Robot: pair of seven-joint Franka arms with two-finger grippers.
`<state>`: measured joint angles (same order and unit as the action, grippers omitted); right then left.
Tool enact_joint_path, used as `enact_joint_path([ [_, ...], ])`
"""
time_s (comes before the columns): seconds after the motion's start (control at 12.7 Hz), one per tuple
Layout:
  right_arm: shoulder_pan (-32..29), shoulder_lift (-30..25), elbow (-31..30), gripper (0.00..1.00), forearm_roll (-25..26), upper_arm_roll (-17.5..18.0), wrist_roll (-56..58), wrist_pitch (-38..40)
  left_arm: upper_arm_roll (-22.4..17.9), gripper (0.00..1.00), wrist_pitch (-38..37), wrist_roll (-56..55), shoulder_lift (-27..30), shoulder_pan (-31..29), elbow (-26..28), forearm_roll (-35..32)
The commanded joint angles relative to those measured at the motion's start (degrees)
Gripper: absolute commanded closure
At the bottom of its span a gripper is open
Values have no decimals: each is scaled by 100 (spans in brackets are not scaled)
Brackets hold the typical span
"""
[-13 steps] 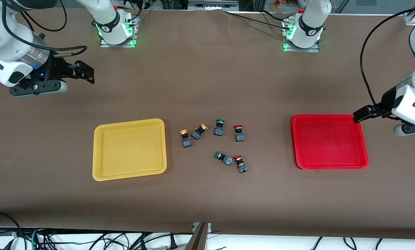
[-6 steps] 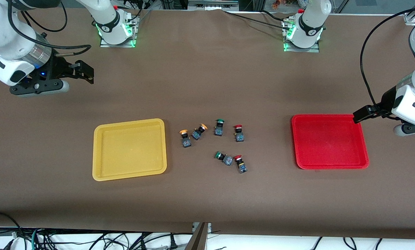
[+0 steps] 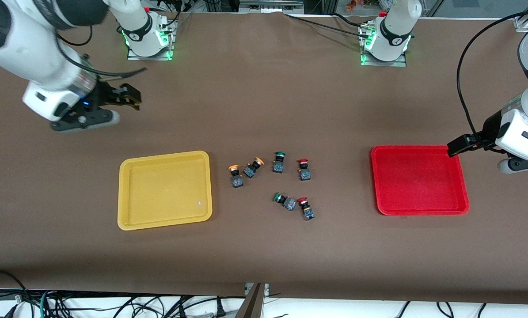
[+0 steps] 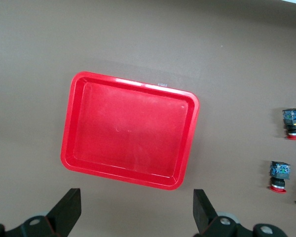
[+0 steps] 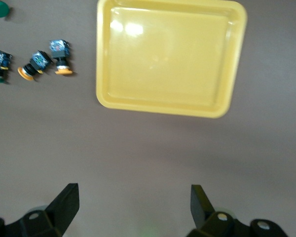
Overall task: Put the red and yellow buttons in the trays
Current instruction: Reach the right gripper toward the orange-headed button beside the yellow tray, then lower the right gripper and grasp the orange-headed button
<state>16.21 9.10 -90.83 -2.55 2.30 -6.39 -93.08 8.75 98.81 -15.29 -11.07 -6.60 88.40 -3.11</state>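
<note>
The yellow tray [image 3: 165, 219] and the red tray [image 3: 419, 211] lie empty, with the buttons between them. Two yellow-capped buttons [image 3: 235, 174] [image 3: 252, 167] lie beside the yellow tray. One red-capped button [image 3: 304, 168] lies past a green one. The other red-capped button [image 3: 306, 208] lies nearer the camera. My right gripper [image 3: 132, 98] is open over bare table, short of the yellow tray. Its wrist view shows the tray [image 5: 170, 109] and both yellow buttons [image 5: 60, 55] [image 5: 33, 64]. My left gripper [image 3: 454, 148] is open over the red tray's corner. Its wrist view shows the tray [image 4: 130, 178] and both red buttons [image 4: 293, 123] [image 4: 279, 176].
Two green-capped buttons [image 3: 279, 161] [image 3: 284, 200] lie among the others. The arm bases [image 3: 148, 37] [image 3: 385, 42] stand at the table's back edge. Cables hang below the front edge.
My right arm has swung toward the middle of the table, bringing its gripper closer to the yellow tray. The left gripper has barely shifted. The buttons and trays have not moved.
</note>
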Motion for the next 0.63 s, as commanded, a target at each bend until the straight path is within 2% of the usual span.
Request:
enact_joint_path([
  [0.0,416,1229,704,0,-298,-10,-607,-647,-14,0,-90,35,-45,62,-95,-146],
  [0.24,856,2776,1803,0,-281,-10,-661,-1404,-14,0,-90,17,-45,89,-87,-146],
  [0.55,1253,3676,1797,0,-237,-19,-714,-2661,3,0,-90,17,-150,141,-104,-181],
])
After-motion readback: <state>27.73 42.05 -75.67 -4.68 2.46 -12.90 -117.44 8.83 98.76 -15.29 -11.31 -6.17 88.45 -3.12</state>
